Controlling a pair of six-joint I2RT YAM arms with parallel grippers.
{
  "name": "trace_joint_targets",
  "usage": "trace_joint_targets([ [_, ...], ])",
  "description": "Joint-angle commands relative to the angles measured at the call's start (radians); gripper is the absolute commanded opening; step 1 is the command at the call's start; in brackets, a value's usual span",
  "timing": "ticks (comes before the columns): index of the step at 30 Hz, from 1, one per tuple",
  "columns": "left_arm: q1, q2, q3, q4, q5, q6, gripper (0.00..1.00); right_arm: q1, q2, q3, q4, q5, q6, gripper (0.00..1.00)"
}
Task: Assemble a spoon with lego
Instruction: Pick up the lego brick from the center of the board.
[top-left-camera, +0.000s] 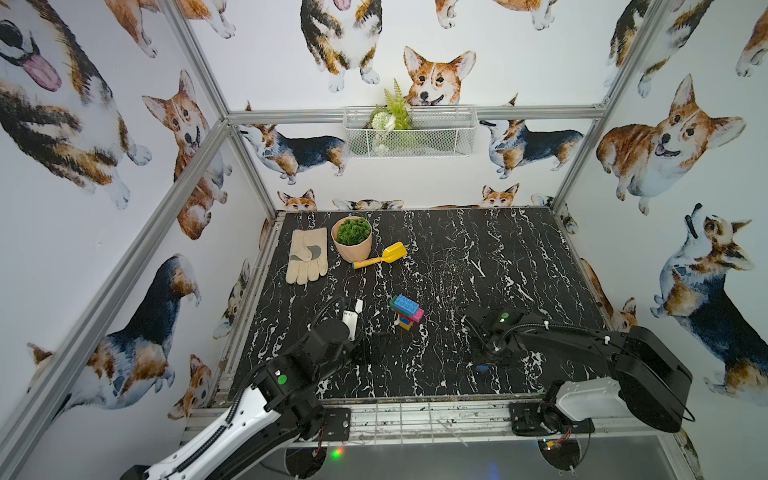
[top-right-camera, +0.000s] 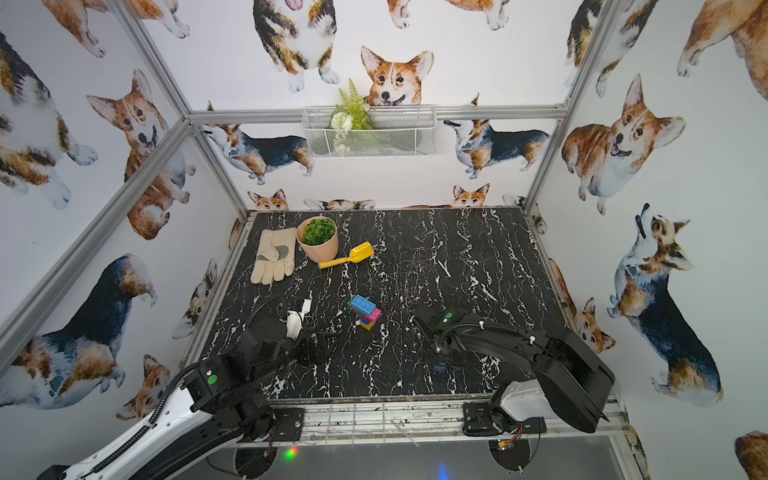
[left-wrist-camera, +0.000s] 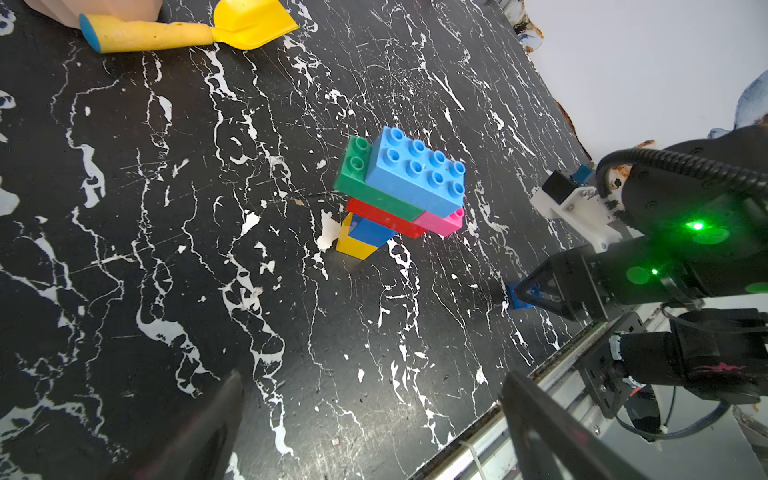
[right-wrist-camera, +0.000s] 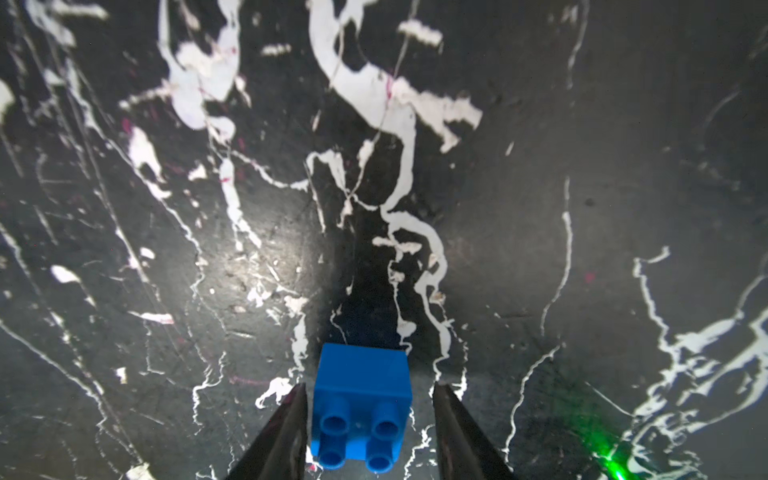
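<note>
Where your right hand (right-wrist-camera: 370, 384) straddles a glossy four-stud blue brick (right-wrist-camera: 361, 374) on the marbled desk (right-wrist-camera: 582, 208), near its front, the jaws are narrow, not yet clamped. Your left hand (left-wrist-camera: 372, 374) gapes wide. Beyond, mid-desk, the studded plastic spoon (left-wrist-camera: 399, 191) stands upright.

Black jointed arms (top-left-camera: 299, 374) with white housings (top-left-camera: 590, 399), ribbed cables (top-left-camera: 528, 326), green lights (top-left-camera: 282, 379).

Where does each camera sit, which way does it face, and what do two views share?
Top views: high over the near edge, looking down on the table; left arm and right arm show.
Left wrist: on the left arm, facing the spoon and the right claw; left claw shows, open.
Right wrist: on the right arm, facing down; right claw straddles a blue brick.
Shared: both wrist views show that brick.
</note>
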Motion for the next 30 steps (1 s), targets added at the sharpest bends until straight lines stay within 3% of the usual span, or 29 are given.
trace_joint_targets([
  [1,0.000,-0.001,0.001,-0.004,-0.012,0.002,0.99,0.006,0.002,-0.008,0.023,0.018,0.042,0.47],
  [9,0.000,-0.010,0.003,-0.009,-0.022,0.001,0.99,0.010,-0.006,0.000,0.010,0.006,0.025,0.25],
  [13,-0.001,-0.009,0.002,-0.010,-0.024,0.002,1.00,0.006,-0.036,0.090,-0.080,0.038,-0.045,0.21],
  [17,-0.001,-0.002,0.000,-0.010,-0.020,0.000,0.99,-0.052,-0.017,0.301,-0.222,0.051,-0.236,0.17],
  [21,-0.002,-0.009,0.000,-0.014,-0.026,-0.004,1.00,-0.108,0.042,0.526,-0.248,-0.057,-0.447,0.15],
  [25,-0.001,-0.017,-0.003,-0.020,-0.036,-0.008,1.00,-0.111,0.216,0.806,-0.331,-0.167,-0.623,0.10],
  [30,-0.003,-0.021,-0.003,-0.030,-0.042,-0.016,1.00,-0.068,0.430,1.114,-0.457,-0.217,-0.783,0.08],
])
